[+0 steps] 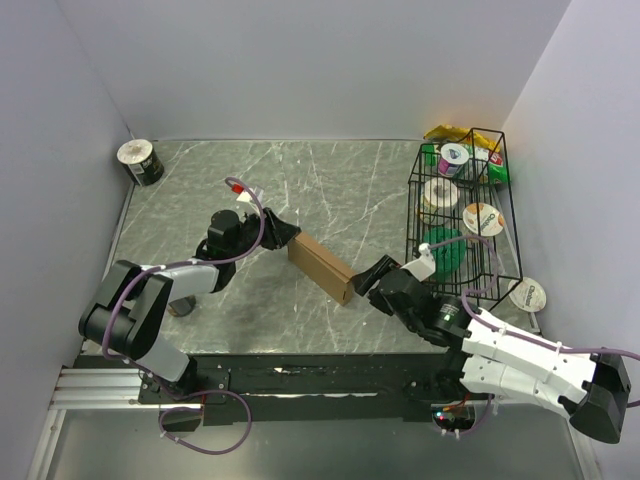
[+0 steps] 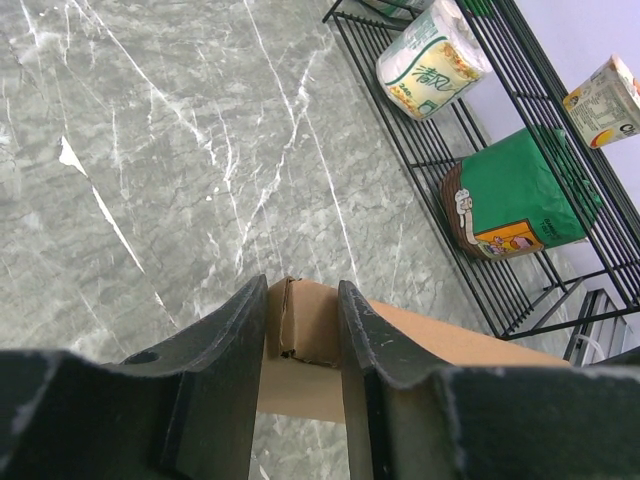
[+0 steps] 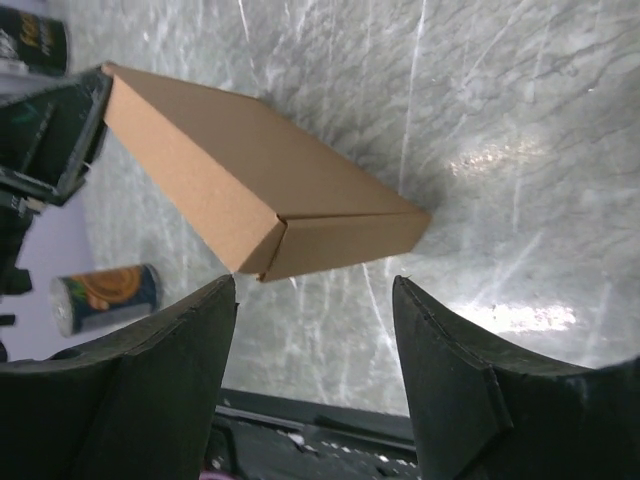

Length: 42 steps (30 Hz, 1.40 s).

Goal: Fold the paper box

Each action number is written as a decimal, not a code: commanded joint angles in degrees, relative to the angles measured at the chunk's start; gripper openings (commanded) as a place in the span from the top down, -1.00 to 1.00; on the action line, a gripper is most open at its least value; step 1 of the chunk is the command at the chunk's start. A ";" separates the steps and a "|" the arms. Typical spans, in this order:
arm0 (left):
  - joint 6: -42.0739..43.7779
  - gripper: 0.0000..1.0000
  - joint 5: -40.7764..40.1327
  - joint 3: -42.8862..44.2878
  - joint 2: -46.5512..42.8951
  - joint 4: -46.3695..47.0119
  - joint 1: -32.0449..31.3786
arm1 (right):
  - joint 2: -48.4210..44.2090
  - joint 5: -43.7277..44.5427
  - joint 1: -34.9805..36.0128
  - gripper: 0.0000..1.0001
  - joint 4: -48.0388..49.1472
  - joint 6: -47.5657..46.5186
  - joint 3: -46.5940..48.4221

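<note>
Though several packs sit in the black wire basket at the right, none of their print can be read from above, nor can that on the white-topped can in the far left corner. The paper box, plain brown and unmarked, has its long axis on a diagonal over the middle of the grey marble tabletop, with its far-left end at the left jaws and its near-right end by the right jaws.

From the left wrist, the left jaws are clamped on one narrow end of the box. Beyond it, the basket holds a paper roll printed with green characters (too soft to read) and a green pouch with a cartoon label.

From the right wrist, the right jaws stand apart, with the box's closed corner just ahead of them and untouched. An orange-labelled can shows at the left (writing unreadable).
</note>
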 commanded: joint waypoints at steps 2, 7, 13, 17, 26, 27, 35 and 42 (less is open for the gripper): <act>3.73 0.30 -1.95 -2.62 0.92 -8.70 -0.44 | -0.40 3.04 -0.29 -0.37 7.17 5.67 -2.58; 3.73 0.31 -1.95 -2.62 1.18 -8.61 -0.62 | -0.57 4.53 -0.29 -0.32 10.07 6.46 -3.63; 3.82 0.32 -2.12 -2.53 1.36 -8.70 -0.79 | -1.37 5.06 -0.29 -0.29 10.08 7.16 -4.34; 3.82 0.32 -1.95 -2.44 1.45 -8.61 -0.97 | 1.09 4.18 -0.20 -0.28 12.18 7.16 -4.51; 4.17 0.32 -2.21 -2.18 1.62 -8.88 -1.06 | 3.11 3.65 -0.11 -0.13 12.28 7.16 -4.25; 4.17 0.32 -2.13 -2.18 1.62 -8.79 -1.14 | 3.29 3.48 -0.20 -0.11 12.02 7.42 -4.43; 4.34 0.32 -2.56 -2.27 1.62 -9.05 -1.23 | 5.31 2.95 0.77 0.18 11.40 10.15 -5.57; 4.34 0.32 -2.92 -2.27 1.54 -9.14 -1.32 | 7.68 2.86 1.64 0.44 11.66 11.82 -6.01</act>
